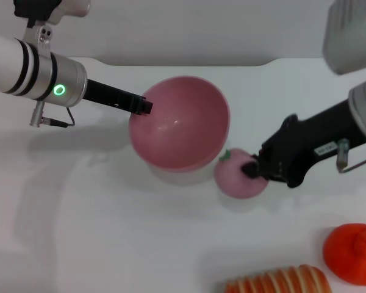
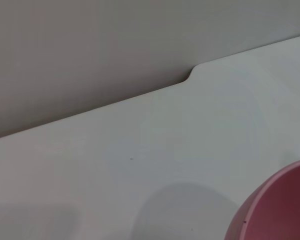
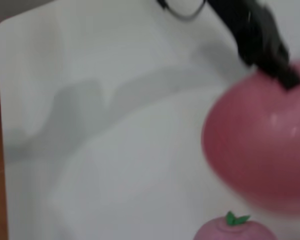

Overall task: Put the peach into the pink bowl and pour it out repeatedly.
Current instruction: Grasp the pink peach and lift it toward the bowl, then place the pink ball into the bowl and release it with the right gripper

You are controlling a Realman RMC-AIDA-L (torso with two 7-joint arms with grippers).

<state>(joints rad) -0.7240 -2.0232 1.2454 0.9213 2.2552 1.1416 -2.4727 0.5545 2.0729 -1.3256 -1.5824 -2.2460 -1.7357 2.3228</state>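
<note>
Nearest the head camera, at roughly 5 o'clock on the white worktop (image 1: pixel 97 232), lie a striped orange-and-cream bread-like item (image 1: pixel 277 281) and, just beside it toward 4 o'clock, a bright orange tangerine (image 1: pixel 352 253); neither is touched. Past them, the peach (image 1: pixel 239 174) is held above the worktop at about 3 o'clock from centre, its green leaf mark facing the pink bowl (image 1: pixel 180 122), with its edge touching or just beside the bowl's lower outer wall. The right tool (image 1: pixel 254 166) is clenched on the peach's right flank, its black fingertips pressed into the fruit; the right arm reaches in from 3 o'clock, low and slanted down toward the worktop. The pink bowl sits near centre, tilted so that its open mouth faces the camera, and it is empty. The left tool (image 1: pixel 143 105) grips the bowl's rim at the bowl's 10 o'clock edge, closed on it; the left arm extends in from 9 o'clock, angled slightly downward, with a green indicator ring lit on its wrist. The right wrist view shows the peach's leaf and the bowl's outer wall close together.
</note>
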